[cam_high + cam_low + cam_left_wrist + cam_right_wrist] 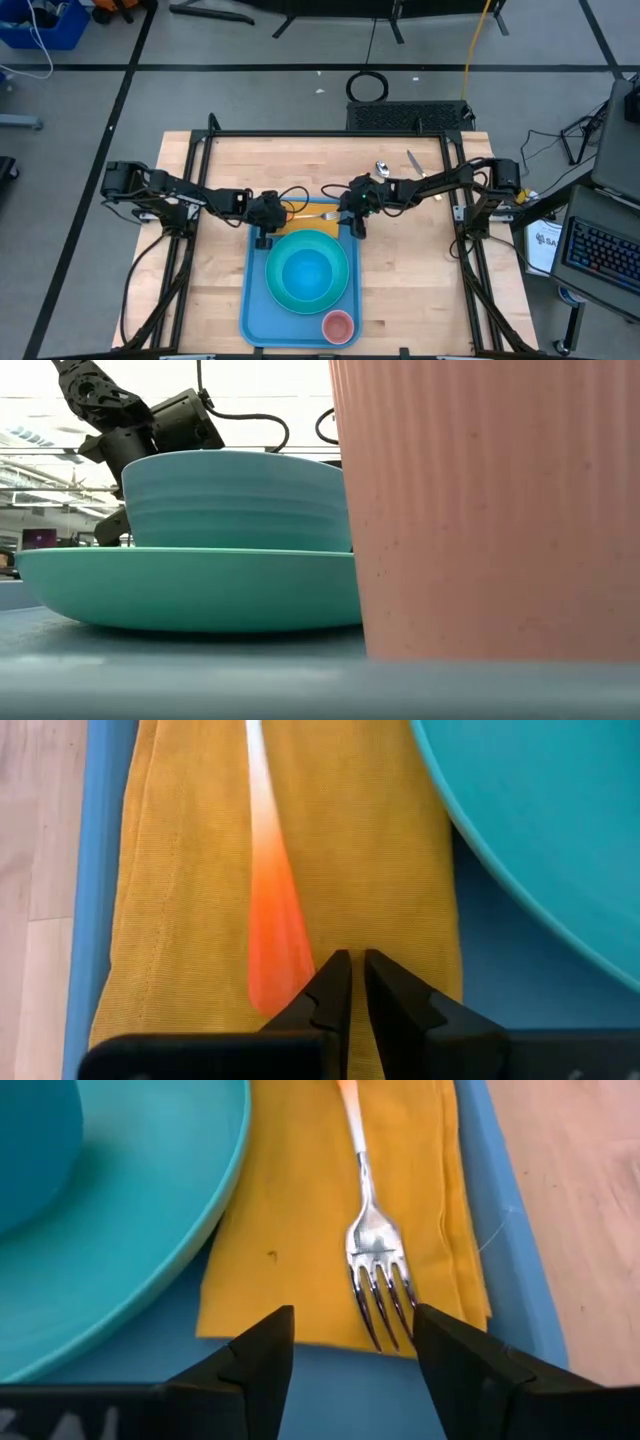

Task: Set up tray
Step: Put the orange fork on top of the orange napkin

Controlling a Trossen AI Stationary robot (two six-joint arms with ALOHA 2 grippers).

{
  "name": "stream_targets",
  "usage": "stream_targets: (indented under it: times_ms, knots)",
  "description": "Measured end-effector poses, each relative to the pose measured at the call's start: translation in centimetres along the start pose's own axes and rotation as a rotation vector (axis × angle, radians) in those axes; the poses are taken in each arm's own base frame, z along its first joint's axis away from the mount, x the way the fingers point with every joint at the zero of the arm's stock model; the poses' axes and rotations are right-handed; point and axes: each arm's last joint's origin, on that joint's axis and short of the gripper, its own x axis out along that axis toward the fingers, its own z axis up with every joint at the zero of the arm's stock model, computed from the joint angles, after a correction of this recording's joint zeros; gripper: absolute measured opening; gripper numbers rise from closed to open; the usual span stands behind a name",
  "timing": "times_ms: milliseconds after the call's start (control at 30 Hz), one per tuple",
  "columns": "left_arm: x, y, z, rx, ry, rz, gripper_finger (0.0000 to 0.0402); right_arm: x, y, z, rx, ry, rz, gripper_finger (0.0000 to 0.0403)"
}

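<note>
I see a pale wooden worktop point(400, 290) with visible grain, a smooth light-blue plastic tray point(330, 1390), a finely ribbed mustard-yellow cloth napkin point(300, 1230), and a shiny metal fork point(378, 1270) with a glossy orange handle. The ribbed pink cup point(490, 510) looks matt and speckled.

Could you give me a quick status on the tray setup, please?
Right pincer open over fork on napkin. Left pincer shut at fork handle. Tray loaded. Nothing blocking.
</note>
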Motion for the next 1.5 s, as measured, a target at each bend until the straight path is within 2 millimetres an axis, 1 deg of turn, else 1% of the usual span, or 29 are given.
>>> stream_targets:
  times_ms: [167,400,533,1100,1233,1433,1500]
  knots:
    - [0.0,0.0,0.0,0.0,-0.001,-0.001,0.0037,-0.3,0.1,0.3,-0.06,-0.023,-0.011,0.0193]
    - [0.0,0.0,0.0,-0.025,0.001,0.003,0.0037,-1.3,0.2,1.2,-0.096,-0.069,-0.037,0.0192]
    - [0.0,0.1,0.0,-0.036,0.003,0.026,0.0037,-1.4,0.0,0.9,-0.089,-0.034,-0.039,0.0192]
    - [0.0,0.2,0.1,-0.04,-0.008,0.051,0.0037,-0.9,-0.1,0.5,-0.082,-0.013,-0.031,0.0192]
    - [0.0,0.2,0.2,-0.043,-0.01,0.052,0.0037,-0.9,0.0,0.5,-0.079,-0.02,0.007,0.0192]
    - [0.0,0.2,0.2,-0.043,-0.015,0.053,0.0037,0.1,-0.1,0.0,-0.06,-0.008,0.022,0.0192]
    - [0.0,0.2,0.2,-0.043,-0.016,0.052,0.0037,0.5,-0.2,-0.4,-0.047,0.014,0.024,0.0192]
